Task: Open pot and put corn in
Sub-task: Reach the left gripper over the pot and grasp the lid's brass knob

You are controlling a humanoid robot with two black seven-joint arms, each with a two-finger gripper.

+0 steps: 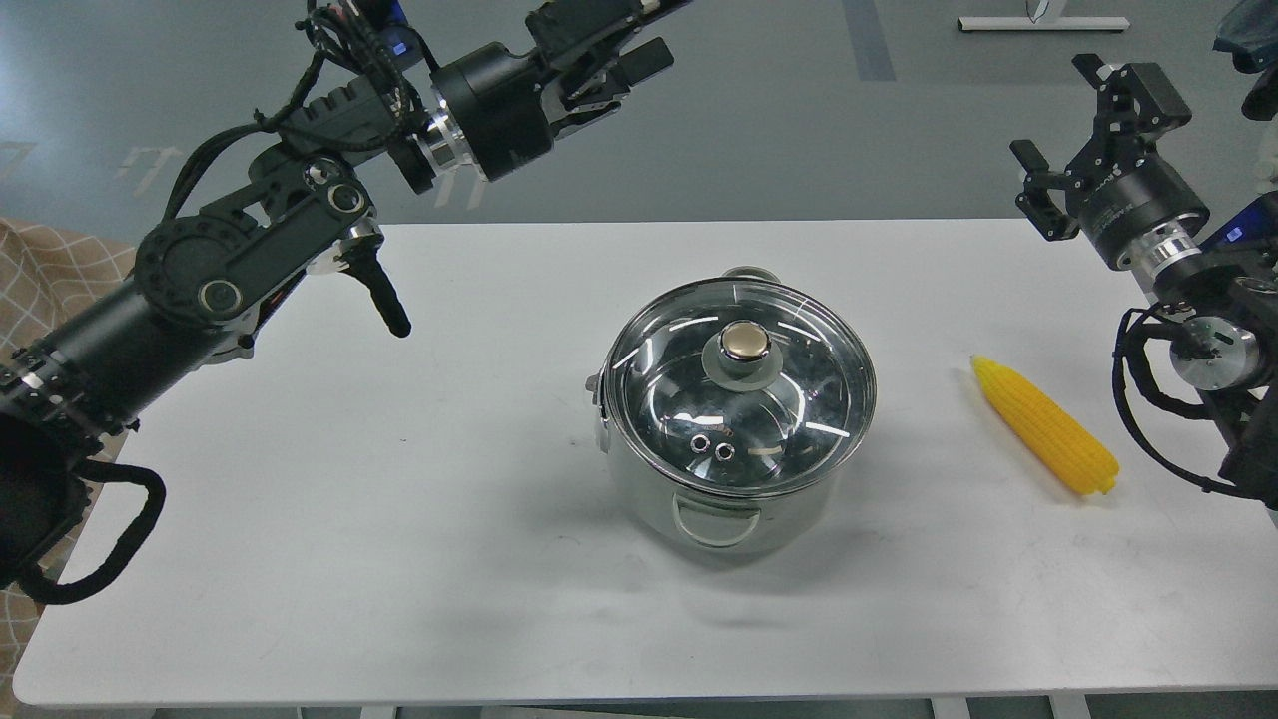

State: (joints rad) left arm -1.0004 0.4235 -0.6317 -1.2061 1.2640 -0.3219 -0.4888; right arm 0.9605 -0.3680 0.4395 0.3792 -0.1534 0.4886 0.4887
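Pot [734, 504] sits mid-table w/ glass lid [740, 384] on; corn [1046, 426] lies to its right. Left claw [624, 70] state unclear; right claw [1063, 135] open, empty.

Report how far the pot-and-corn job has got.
Nothing looks done yet. The glass lid sits closed on the pot, and the corn lies on the table to the pot's right. Nothing is in hand: the left gripper and right gripper are both raised and empty. Left: lift the lid, put the corn in.
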